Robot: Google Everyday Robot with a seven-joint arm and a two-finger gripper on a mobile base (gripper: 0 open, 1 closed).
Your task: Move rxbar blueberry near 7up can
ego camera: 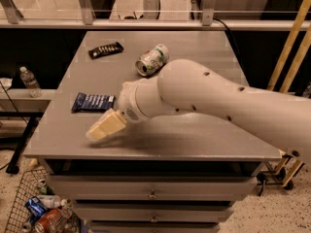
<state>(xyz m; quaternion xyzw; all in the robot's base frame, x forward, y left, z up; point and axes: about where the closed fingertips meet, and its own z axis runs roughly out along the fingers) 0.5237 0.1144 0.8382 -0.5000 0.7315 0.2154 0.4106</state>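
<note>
From where I stand nothing looks done: the rxbar blueberry (93,102) lies flat just beyond the gripper (104,126), untouched. Whether the gripper is parted or closed I cannot tell. The 7up can (152,59) lies on its side farther off past the gripper, well apart from the bar, so the grasp and the carry are both left.

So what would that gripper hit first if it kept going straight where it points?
Probably bare table near its front edge. The gripper points down toward that edge, passing beside the rxbar blueberry, not at it; depth is unclear.

Grey drawer table (209,47) is loaded with dark blue rxbar blueberry (93,102), green-white 7up can (152,59) on its side, slim black bar (106,50); cream gripper (104,126) is held over front-left.
</note>
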